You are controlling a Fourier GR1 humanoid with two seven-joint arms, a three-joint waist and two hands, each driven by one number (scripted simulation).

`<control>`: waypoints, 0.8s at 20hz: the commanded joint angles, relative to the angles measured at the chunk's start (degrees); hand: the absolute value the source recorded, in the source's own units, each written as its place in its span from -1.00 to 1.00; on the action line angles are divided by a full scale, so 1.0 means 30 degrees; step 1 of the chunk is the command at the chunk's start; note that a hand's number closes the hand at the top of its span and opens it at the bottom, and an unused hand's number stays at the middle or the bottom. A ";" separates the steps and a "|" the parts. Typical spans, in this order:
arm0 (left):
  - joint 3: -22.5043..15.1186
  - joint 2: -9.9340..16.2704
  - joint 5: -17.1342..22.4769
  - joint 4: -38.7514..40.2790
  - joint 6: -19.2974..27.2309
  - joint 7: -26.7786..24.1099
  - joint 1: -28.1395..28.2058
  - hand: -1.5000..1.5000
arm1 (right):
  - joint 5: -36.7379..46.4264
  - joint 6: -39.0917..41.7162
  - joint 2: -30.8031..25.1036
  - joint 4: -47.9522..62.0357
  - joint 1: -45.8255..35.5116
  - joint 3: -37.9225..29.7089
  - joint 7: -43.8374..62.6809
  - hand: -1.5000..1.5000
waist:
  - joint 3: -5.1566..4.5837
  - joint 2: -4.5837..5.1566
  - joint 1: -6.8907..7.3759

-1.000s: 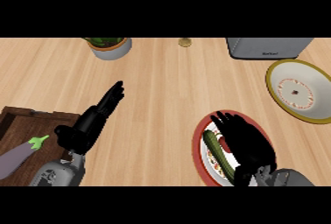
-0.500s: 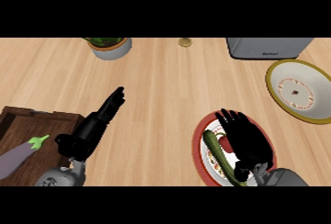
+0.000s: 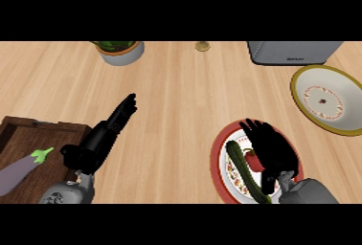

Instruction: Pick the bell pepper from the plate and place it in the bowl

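Light falls bright and even over the counter [image 3: 184,95], with no glare. Soft, faint shadows lie close under the left hand [image 3: 106,136] and around the plate [image 3: 218,160]. Away from the plate, the edges show no warping.

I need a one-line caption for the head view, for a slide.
Right hand over the red-rimmed plate beside a cucumber; left hand open; bowl waits at right.

pepper [image 3: 250,157] on plate [image 3: 218,158], bowl [image 3: 325,98] behind-right.

eggplant [image 3: 20,171], wooden tray [image 3: 32,139], potted plant [image 3: 118,50], toaster [image 3: 291,51]
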 commanded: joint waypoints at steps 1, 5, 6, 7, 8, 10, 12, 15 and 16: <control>0.0538 -0.0282 -0.0212 0.0124 -0.0328 -0.0790 0.0447 0.00 | 0.0676 -0.0922 0.0178 0.1171 0.0616 -0.0752 -0.1760 -1.00 | 0.0021 0.0012 -0.0014; 0.0296 -0.0487 -0.0399 -0.1055 -0.0157 0.1228 0.0071 0.00 | 0.0396 -0.0714 0.1654 0.1863 -0.0706 -0.1101 -0.2161 1.00 | 0.0023 0.0005 0.0036; 0.0267 -0.0697 -0.0677 -0.0823 -0.0015 0.0885 0.0082 0.00 | 0.0774 -0.1276 0.0768 0.2120 -0.0563 -0.1126 -0.3734 1.00 | 0.0023 0.0009 0.0017; 0.0591 -0.0634 -0.0621 0.0156 -0.0199 0.1268 -0.1211 0.00 | 0.1364 -0.3013 0.1084 0.3178 -0.0443 -0.0889 -0.4251 1.00 | 0.0027 0.0029 -0.0009; 0.1406 -0.0106 0.0041 0.0463 -0.0980 0.0084 -0.0730 0.00 | 0.1353 -0.2205 0.0635 0.1586 -0.0129 -0.0953 -0.4179 1.00 | 0.0020 0.0013 -0.0040; 0.1310 -0.0195 -0.0635 0.1315 -0.0895 -0.1138 -0.0516 0.00 | 0.1503 -0.3483 0.0662 0.3341 -0.0956 -0.1674 -0.5462 1.00 | 0.0021 0.0033 -0.0020; 0.0769 -0.0896 -0.0811 -0.0059 -0.0607 0.0853 -0.0802 0.00 | 0.2219 -0.3545 0.1744 0.4593 -0.1782 -0.1869 -0.5410 1.00 | 0.0023 0.0020 0.0011; 0.0699 -0.0993 -0.0728 -0.1715 -0.0572 0.1878 0.0208 0.00 | 0.2960 -0.3797 0.2187 0.3396 -0.0954 -0.1705 -0.4946 1.00 | 0.0022 -0.0001 0.0008; 0.0438 -0.1680 -0.1488 0.0143 -0.0083 0.0145 0.0229 0.00 | 0.2957 -0.3505 0.2485 0.5056 -0.2299 -0.2349 -0.5338 1.00 | 0.0021 0.0019 0.0021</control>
